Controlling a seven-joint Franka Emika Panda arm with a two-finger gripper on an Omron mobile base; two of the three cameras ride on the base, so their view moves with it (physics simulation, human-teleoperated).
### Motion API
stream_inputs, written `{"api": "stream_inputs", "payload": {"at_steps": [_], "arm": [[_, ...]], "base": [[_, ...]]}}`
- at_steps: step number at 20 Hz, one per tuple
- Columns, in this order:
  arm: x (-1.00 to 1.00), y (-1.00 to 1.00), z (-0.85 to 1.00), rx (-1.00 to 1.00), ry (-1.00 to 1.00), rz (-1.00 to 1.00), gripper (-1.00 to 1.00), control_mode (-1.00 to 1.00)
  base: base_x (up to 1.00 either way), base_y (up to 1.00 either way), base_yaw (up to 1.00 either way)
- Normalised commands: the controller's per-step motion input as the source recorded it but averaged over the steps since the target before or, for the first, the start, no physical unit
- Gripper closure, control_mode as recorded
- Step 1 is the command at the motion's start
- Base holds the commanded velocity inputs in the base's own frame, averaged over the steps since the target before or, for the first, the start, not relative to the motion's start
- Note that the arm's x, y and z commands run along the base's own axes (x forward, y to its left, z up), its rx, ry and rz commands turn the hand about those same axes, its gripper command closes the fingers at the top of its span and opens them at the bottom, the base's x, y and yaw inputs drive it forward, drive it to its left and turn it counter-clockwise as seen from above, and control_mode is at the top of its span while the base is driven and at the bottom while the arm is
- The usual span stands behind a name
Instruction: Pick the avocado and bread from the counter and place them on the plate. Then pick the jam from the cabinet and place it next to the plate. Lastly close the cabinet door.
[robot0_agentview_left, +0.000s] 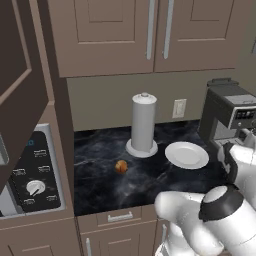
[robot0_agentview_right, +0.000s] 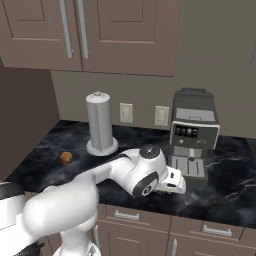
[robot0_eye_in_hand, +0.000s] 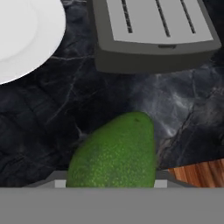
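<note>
1. The gripper is clamped on the avocado, which sits between the jaws at the bottom of the hand view, just above the black marbled table. In the right base view the hand hangs low in front of the coffee machine.
2. Judged by its look, the avocado is light and firm, but its rounded, pebbled skin could roll or slip. A hold across its broad middle suits it best, and that appears to be where it is held.
3. Just beyond the avocado lies the coffee machine's grey drip tray. The white plate is at the hand view's upper left, near but apart from the fruit.
4. In the left base view the plate is bare, right of the paper-towel holder. Nothing has been placed on it yet.
5. The bread, a small orange-brown lump, rests on the table left of the plate and in front of the holder. It looks soft and light, so a gentle squeeze across its sides should do.
6. Farthest, the cabinet door stands swung open at the left.
</note>
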Motion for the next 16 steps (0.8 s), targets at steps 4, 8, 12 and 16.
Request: {"api": "stream_inputs", "payload": {"at_steps": [4, 8, 12, 16], "arm": [[0.00, 0.80, 0.51, 0.00, 0.00, 0.00, 1.00, -1.00], [0.00, 0.71, 0.52, 0.00, 0.00, 0.00, 1.00, -1.00], [0.14, 0.40, 0.38, 0.01, 0.00, 0.00, 1.00, -1.00], [0.44, 0.30, 0.20, 0.01, 0.00, 0.00, 1.00, -1.00]], "base": [[0.00, 0.00, 0.00], [0.00, 0.00, 0.00], [0.00, 0.00, 0.00], [0.00, 0.00, 0.00]]}}
